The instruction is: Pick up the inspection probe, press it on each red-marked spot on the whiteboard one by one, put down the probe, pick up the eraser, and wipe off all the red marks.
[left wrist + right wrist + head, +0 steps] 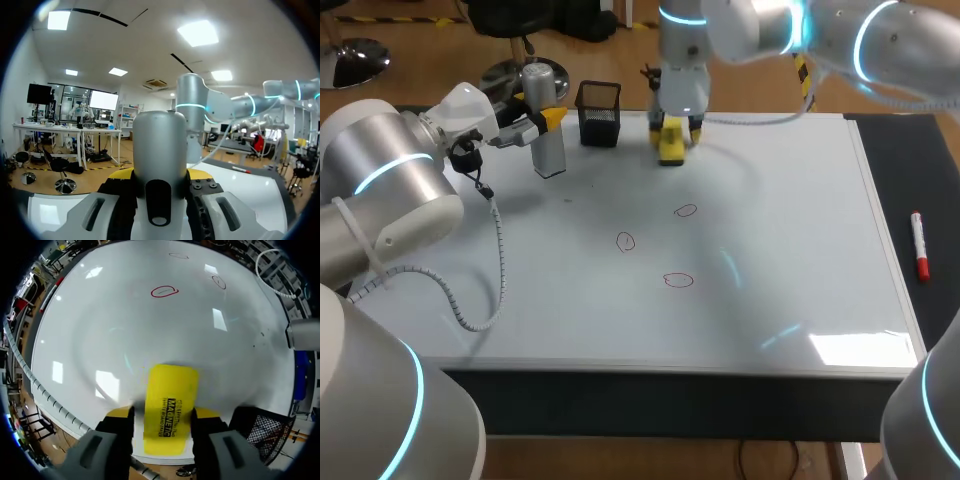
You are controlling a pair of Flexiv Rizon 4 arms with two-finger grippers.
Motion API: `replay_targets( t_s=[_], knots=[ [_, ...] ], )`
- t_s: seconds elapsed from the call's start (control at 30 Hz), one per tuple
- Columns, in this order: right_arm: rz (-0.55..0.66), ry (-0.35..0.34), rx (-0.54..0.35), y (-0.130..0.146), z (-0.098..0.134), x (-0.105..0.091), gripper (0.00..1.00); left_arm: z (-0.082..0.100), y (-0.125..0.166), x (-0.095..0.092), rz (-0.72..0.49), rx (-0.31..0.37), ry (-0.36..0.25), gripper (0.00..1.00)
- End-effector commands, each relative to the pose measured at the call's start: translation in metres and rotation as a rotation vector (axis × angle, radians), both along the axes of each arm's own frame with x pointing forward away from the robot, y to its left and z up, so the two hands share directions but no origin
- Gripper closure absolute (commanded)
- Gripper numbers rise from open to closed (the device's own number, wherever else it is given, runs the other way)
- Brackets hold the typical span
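Head view first: our left gripper (542,122) clamps the silver probe (549,150) upright, tip down, ready for pressing, we reckon. Our right gripper (671,138) straddles the yellow eraser (671,152).

Left wrist: jaws pinch the probe squarely between them.

Right wrist: jaws closing on the eraser's long sides, flat on the whiteboard (100,330), red marks (164,291) ahead, unwiped. Black print on the eraser; we leave it unread.

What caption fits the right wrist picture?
Right claw closes around yellow rectangular block eraser on glossy whiteboard, red ovals ahead.
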State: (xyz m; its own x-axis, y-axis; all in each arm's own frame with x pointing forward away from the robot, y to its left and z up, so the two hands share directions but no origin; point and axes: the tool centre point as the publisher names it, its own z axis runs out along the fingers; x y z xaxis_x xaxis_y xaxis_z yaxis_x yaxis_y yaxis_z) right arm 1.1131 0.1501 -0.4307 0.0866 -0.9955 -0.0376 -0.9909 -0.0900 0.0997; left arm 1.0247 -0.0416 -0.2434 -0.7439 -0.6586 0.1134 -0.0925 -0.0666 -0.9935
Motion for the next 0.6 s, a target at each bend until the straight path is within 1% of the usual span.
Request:
replay_targets(
  t_s=[0.03,0.07,0.1,0.33,0.43,0.6],
  knots=[
    [0.003,0.009,-0.013,-0.002,-0.002,-0.002,0.88,0.001,-0.001,0.000,0.007,0.000,-0.001,1.00],
    [0.004,0.012,-0.015,-0.003,-0.003,-0.002,0.98,0.001,-0.001,0.000,0.007,0.000,-0.001,1.00],
    [0.006,0.015,-0.017,-0.003,-0.004,-0.003,1.00,0.001,-0.001,0.000,0.007,0.000,-0.001,1.00],
    [0.001,0.025,-0.023,-0.005,-0.004,-0.005,1.00,0.001,-0.001,0.000,0.007,0.000,-0.001,1.00],
    [-0.024,0.030,-0.025,-0.009,-0.002,-0.004,1.00,0.001,-0.001,0.000,0.007,0.000,-0.001,1.00],
    [-0.095,0.031,-0.024,-0.018,0.007,0.000,1.00,0.001,-0.001,0.000,0.007,0.000,-0.001,1.00]
  ],
)
